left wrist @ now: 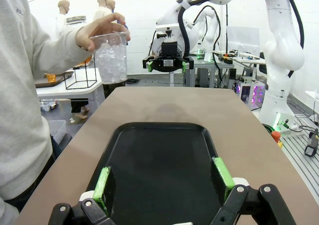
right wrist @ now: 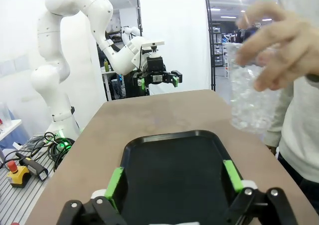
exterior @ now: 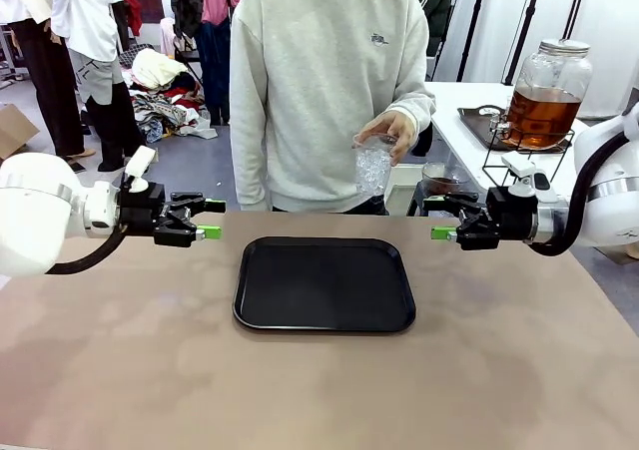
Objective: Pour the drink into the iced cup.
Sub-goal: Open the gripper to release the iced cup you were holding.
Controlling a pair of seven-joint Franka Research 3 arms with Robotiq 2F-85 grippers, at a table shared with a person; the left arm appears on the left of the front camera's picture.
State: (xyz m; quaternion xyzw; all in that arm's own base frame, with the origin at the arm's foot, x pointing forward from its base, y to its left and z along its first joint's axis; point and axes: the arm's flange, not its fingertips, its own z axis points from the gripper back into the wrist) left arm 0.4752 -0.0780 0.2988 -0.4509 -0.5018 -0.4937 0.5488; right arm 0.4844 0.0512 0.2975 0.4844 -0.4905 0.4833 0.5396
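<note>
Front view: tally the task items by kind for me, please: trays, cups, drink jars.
Black tray: 1
Clear cup of ice, held by the person: 1
Glass jar of amber drink: 1
Total: 3

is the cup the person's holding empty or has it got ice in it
It has ice. The clear cup in the person's hand shows white, frosty lumps filling most of it; no brown drink is visible in it.

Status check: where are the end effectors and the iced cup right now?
Left end effector and right end effector open, hovering beside the black tray. Iced cup in person's hand, above table's far edge. Nothing in the way.
</note>
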